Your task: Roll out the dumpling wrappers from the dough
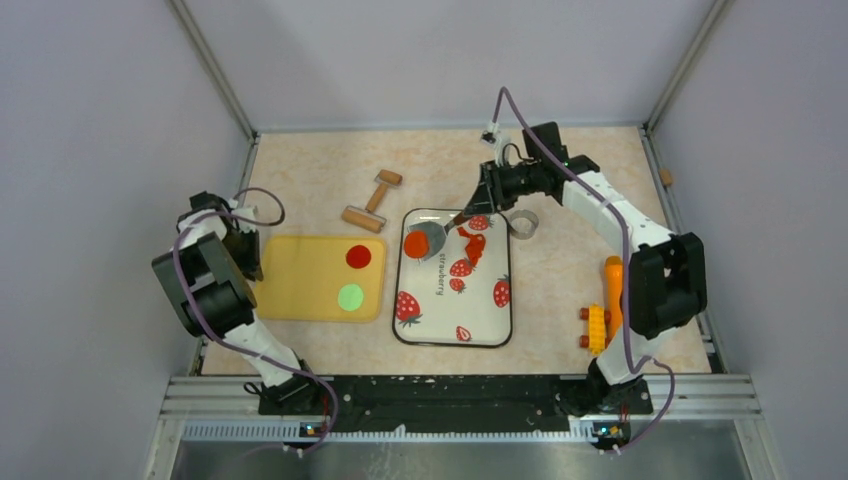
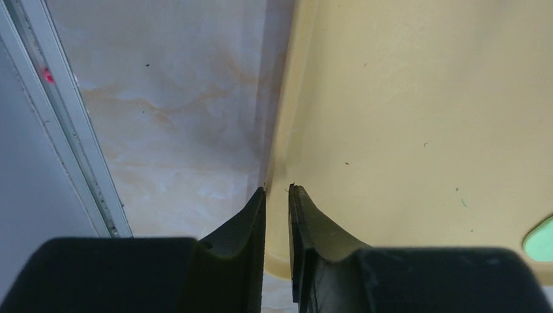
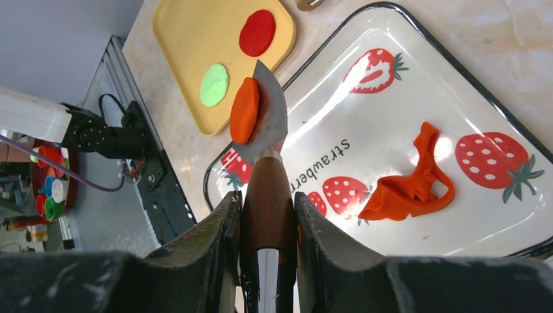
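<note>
My right gripper (image 3: 266,199) is shut on the brown wooden handle (image 3: 267,182) of a metal spatula (image 3: 274,114). An orange-red dumpling wrapper (image 3: 245,109) lies on its blade, over the left end of the strawberry tray (image 1: 455,340). A ragged scrap of dough (image 3: 411,186) lies in that tray. A red wrapper (image 1: 358,256) and a green one (image 1: 350,296) rest on the yellow tray (image 1: 300,275). My left gripper (image 2: 277,189) straddles the yellow tray's left rim (image 2: 287,130), its fingers closing on it.
A wooden rolling pin (image 1: 372,201) lies behind the yellow tray. A metal ring cutter (image 1: 523,224) sits right of the strawberry tray. An orange tool (image 1: 612,290) and a yellow toy brick (image 1: 596,328) lie by the right arm's base.
</note>
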### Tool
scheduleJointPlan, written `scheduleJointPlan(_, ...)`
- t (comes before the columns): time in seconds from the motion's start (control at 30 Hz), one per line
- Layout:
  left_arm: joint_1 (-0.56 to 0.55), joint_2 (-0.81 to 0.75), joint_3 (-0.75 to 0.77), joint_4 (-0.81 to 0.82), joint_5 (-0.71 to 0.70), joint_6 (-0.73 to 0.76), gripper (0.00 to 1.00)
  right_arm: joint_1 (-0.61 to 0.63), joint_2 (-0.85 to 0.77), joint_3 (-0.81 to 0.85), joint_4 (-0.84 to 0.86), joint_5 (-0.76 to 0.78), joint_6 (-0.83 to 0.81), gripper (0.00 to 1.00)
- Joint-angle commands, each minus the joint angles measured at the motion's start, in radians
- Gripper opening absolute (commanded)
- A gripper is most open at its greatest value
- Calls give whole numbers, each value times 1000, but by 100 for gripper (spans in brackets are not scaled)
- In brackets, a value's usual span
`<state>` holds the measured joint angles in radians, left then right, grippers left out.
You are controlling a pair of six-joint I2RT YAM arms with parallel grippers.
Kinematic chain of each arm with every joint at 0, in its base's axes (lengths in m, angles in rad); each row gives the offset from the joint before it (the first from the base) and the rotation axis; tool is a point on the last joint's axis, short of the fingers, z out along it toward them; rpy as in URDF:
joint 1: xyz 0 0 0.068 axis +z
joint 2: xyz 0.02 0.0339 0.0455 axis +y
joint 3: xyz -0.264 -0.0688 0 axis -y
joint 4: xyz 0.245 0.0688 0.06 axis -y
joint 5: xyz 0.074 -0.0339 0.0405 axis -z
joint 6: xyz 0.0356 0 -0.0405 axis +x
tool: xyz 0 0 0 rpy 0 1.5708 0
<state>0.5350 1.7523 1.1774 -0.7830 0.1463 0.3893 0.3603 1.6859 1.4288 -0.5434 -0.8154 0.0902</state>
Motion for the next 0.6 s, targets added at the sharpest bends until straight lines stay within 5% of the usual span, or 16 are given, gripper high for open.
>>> scheduleJointPlan(0.0,7,18,-14,22,6,-14,20,50,15,64,48,4,11,0)
scheduleJointPlan(0.33,7,-37,-105,33,-2,-22,10,175,140,184,89,49,48,0)
scheduleJointPlan(0.57,8,-188,-194,-16,-31,-83,4,242,222,276,115,240,137,0)
